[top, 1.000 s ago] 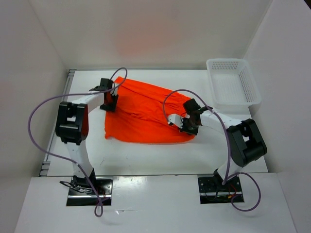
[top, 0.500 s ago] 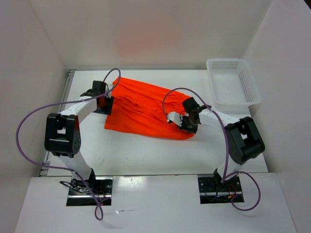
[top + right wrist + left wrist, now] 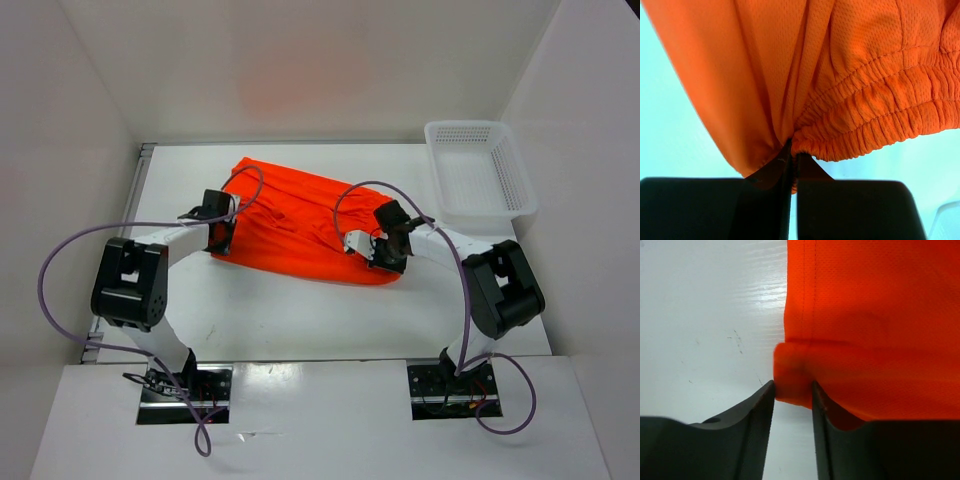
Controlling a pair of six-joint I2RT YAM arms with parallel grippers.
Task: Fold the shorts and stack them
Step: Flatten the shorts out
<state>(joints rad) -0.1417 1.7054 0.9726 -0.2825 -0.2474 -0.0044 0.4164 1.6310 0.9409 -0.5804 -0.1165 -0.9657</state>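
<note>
Top external view: the shorts [image 3: 300, 225] lie spread across the middle of the bench [image 3: 300, 320]. The left fingers [image 3: 222, 238] are at their nine o'clock edge and the right fingers [image 3: 388, 252] at their four o'clock corner, with a basket [image 3: 480, 180] off at two o'clock. I'd say the first fold is starting; next, both ends need carrying over together.

Left wrist view: the fingers are closing on a rolled hem corner.

Right wrist view: the fingers are clamped on the gathered waistband [image 3: 865, 120], their tips buried in cloth.
</note>
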